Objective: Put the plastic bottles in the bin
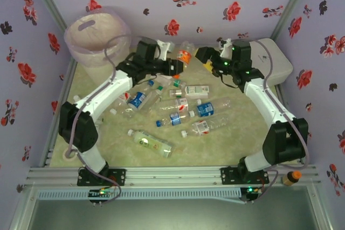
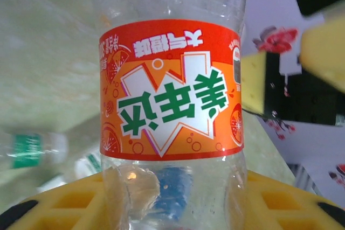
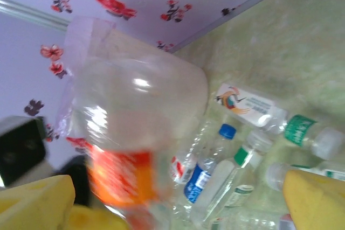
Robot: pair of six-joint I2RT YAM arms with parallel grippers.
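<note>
1. Far left: the bin (image 1: 90,57) stands upright in the far-left corner with its pinkish liner open at the mouth. Its contents cannot be made out.
2. Left of centre, far side: the left gripper (image 1: 181,62) is clamped on the orange-labelled bottle (image 2: 171,90). The bottle appears to be held off the table, well apart from the bin.
3. Just right of that bottle: the right gripper (image 1: 206,60) has its jaws spread wide and grips nothing.
4. Centre, nearer: the remaining plastic bottles (image 1: 175,118) lie loose on the table.
5. Assessment: the step in hand is carrying one bottle to the bin, with most of the task outstanding. The next move calls for the left arm to swing left, clear the rim and release over the mouth. The right arm should draw back first to avoid contact.
</note>
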